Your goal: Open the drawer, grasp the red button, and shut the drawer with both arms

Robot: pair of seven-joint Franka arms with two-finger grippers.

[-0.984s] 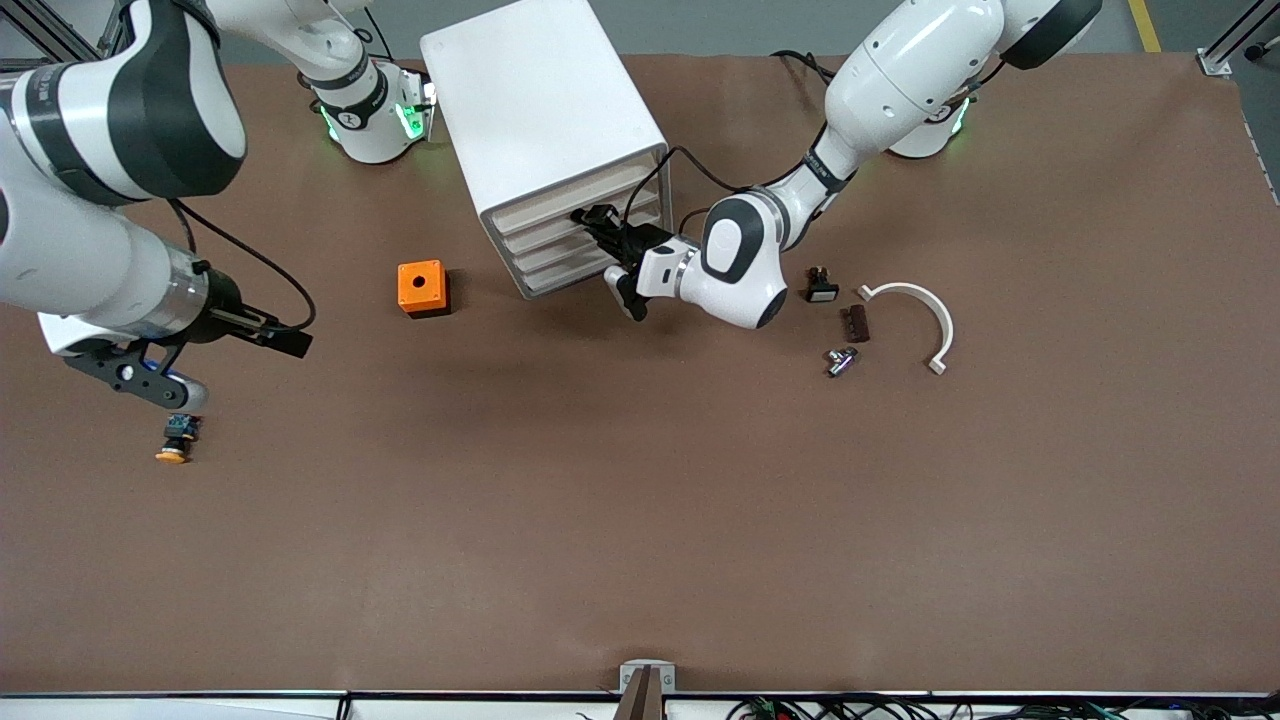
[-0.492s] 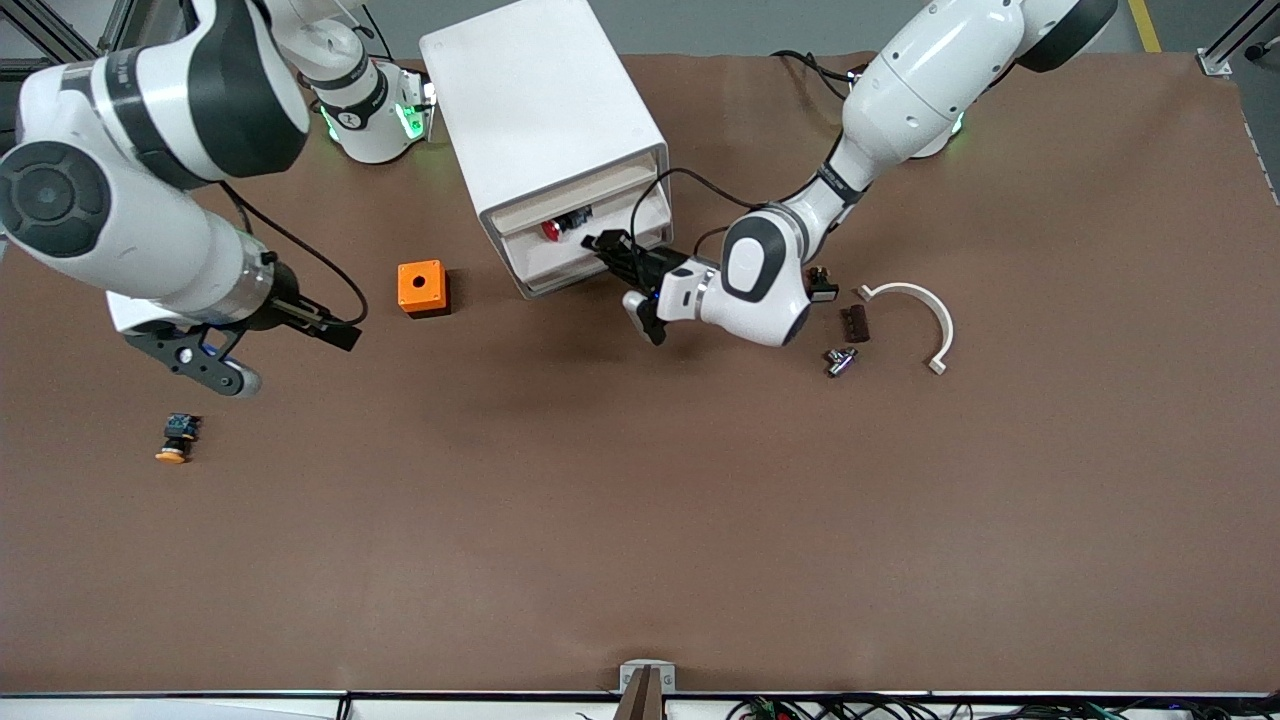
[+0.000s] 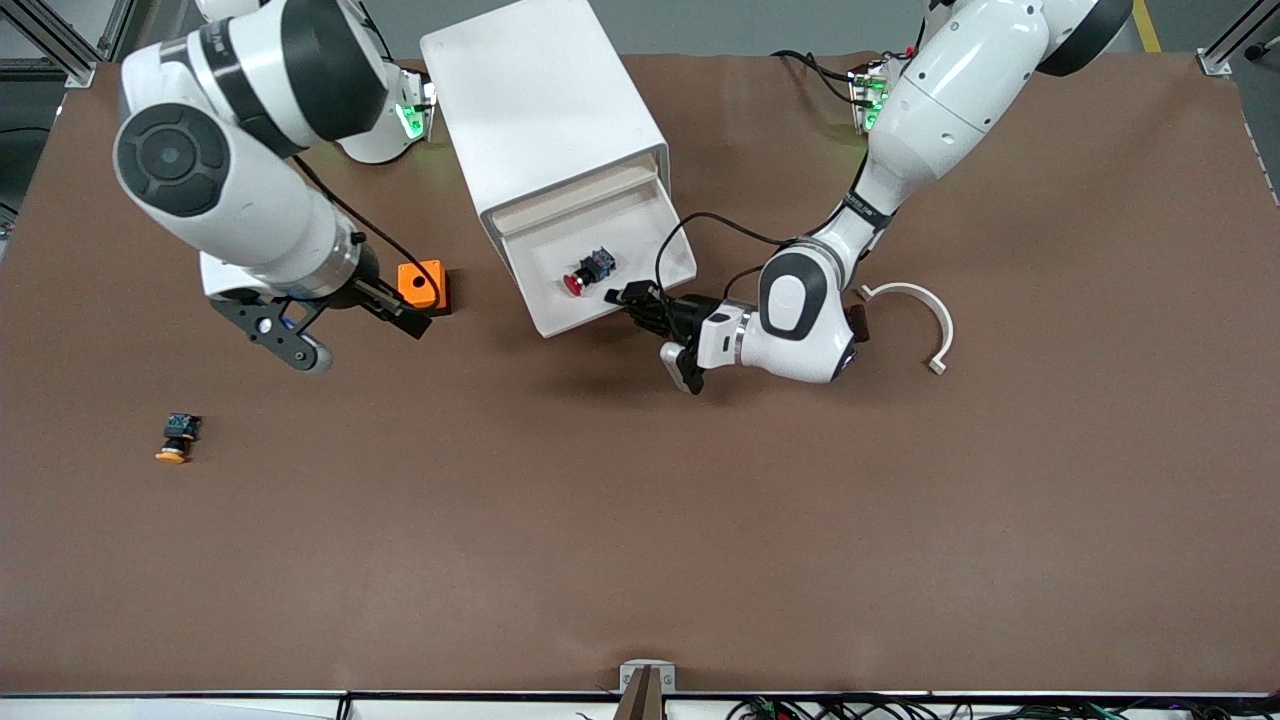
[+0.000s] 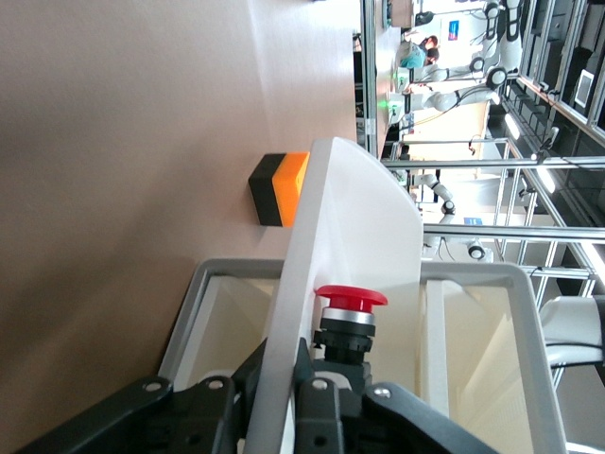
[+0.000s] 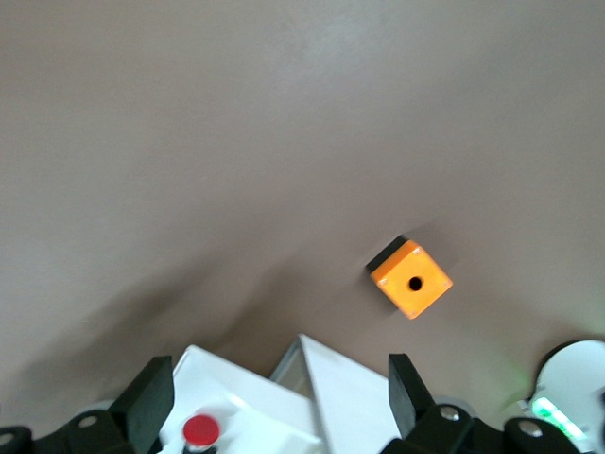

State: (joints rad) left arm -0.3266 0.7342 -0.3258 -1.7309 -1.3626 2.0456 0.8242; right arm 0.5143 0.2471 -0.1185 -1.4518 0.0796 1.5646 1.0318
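The white cabinet (image 3: 540, 90) stands near the robots' bases. Its top drawer (image 3: 560, 322) is pulled out. The red-capped button (image 3: 588, 272) lies inside on the drawer floor. My left gripper (image 3: 632, 297) is shut on the drawer's front wall. The left wrist view shows the jaws (image 4: 281, 397) clamped on the white wall (image 4: 350, 218), with the button (image 4: 350, 312) just past it. My right gripper (image 3: 405, 318) is open and empty, up over the table beside the orange cube (image 3: 422, 285). The right wrist view shows its gripper (image 5: 279, 407), the drawer (image 5: 246, 397) and the button (image 5: 200, 429).
A yellow-capped button (image 3: 176, 438) lies toward the right arm's end of the table. A white curved piece (image 3: 915, 305) and a small dark part (image 3: 858, 322) lie by the left arm's wrist. The orange cube also shows in the left wrist view (image 4: 281, 187) and the right wrist view (image 5: 412, 279).
My left gripper pulled the top drawer out toward the front camera, uncovering the red button. My right arm moved from above the yellow-capped button toward the cabinet, up to the orange cube.
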